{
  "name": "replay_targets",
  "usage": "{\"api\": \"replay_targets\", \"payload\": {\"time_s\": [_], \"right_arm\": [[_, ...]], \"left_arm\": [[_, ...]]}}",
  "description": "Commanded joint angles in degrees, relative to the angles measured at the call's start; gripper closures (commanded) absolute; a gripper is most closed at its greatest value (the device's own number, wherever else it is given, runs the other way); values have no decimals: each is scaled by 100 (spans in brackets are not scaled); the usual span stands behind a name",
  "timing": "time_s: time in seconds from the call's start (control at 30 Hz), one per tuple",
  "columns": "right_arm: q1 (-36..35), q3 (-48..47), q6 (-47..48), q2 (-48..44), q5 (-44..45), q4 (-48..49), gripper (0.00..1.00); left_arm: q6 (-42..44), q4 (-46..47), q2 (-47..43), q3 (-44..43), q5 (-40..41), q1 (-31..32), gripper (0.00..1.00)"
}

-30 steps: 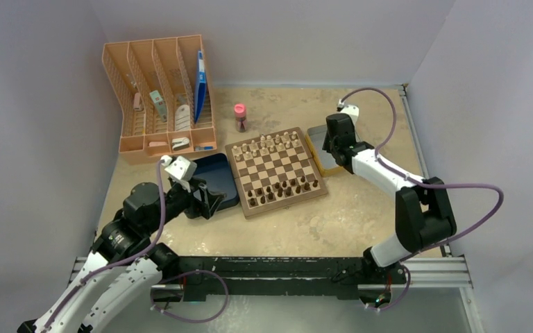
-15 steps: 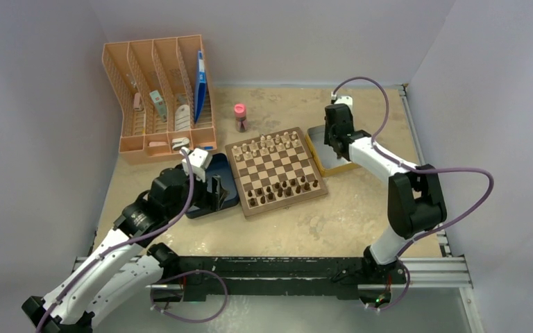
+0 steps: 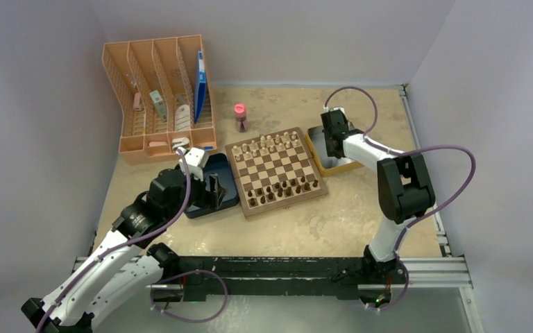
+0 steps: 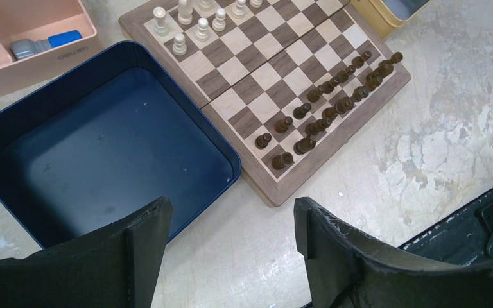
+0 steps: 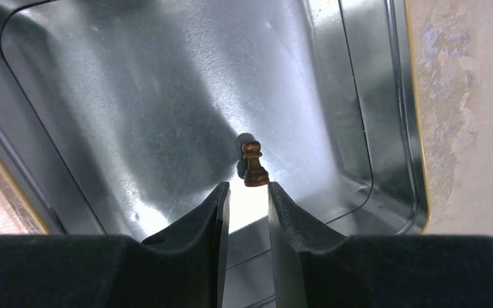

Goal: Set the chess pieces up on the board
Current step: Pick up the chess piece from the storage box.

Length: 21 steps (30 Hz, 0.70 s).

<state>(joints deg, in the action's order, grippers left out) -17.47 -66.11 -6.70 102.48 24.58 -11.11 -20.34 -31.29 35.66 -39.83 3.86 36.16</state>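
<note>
Left end effector point(image 4: 231, 215) spread, empty, has advanced over blue box point(image 4: 103, 160); board point(image 4: 257, 70) ahead, right. Right end effector point(image 5: 249, 192) has lowered into metal tin point(image 5: 135, 96), narrowly parted; dark pawn point(image 5: 255, 165) just beyond tips, ungripped. Pickup looks next.

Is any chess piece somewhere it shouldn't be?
Yes. One dark brown pawn sits alone in the silver metal tin beside the chessboard, while the other dark pieces stand in rows along the board's near edge. The right end effector hovers just short of it, jaws slightly apart.
</note>
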Motion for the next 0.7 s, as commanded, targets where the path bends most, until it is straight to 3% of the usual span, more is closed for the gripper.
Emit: {"api": "replay_targets", "payload": {"time_s": [0.0, 0.67], "right_arm": [[93, -514, 173, 29, 54, -167, 68], [822, -1077, 405, 508, -1666, -511, 71]], "left_arm": [[-163, 79, -13, -102, 206, 22, 31], [-210, 70, 168, -121, 268, 30, 32]]}}
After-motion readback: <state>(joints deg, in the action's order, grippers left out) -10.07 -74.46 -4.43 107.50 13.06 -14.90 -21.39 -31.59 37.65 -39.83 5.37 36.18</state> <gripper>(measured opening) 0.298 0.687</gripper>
